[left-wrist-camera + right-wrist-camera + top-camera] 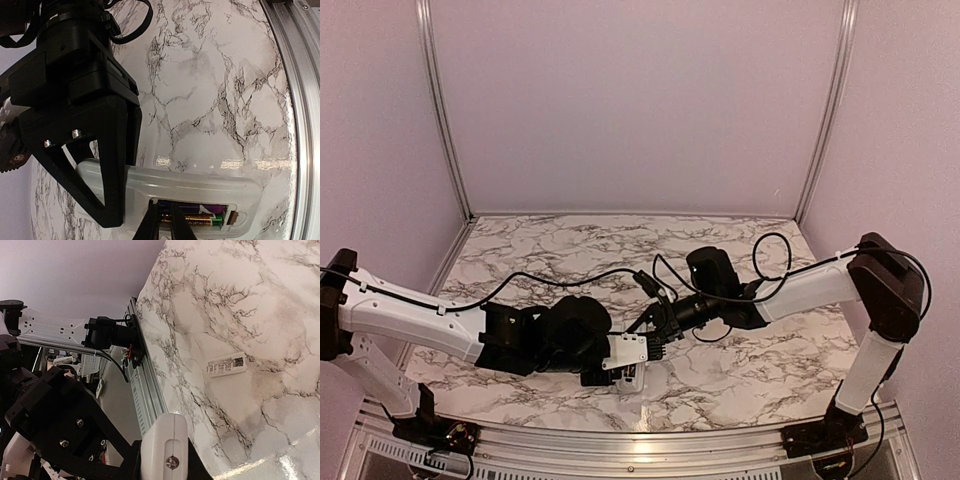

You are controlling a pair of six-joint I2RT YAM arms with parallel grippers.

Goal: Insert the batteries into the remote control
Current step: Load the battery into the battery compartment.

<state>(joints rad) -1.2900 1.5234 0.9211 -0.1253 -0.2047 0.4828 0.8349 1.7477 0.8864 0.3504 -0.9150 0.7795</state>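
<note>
— White remote (626, 351), top view: where is it?
— I see it over the table's (760, 370) near half, at the right gripper's (656, 336) tip.
— Left wrist?
— Right jaws clamp one end. Both batteries (197, 218) lie in its slot (233, 217); left gripper (166, 222) is closed there.
— Right wrist?
— Remote's end, pinched in the right gripper.
</note>
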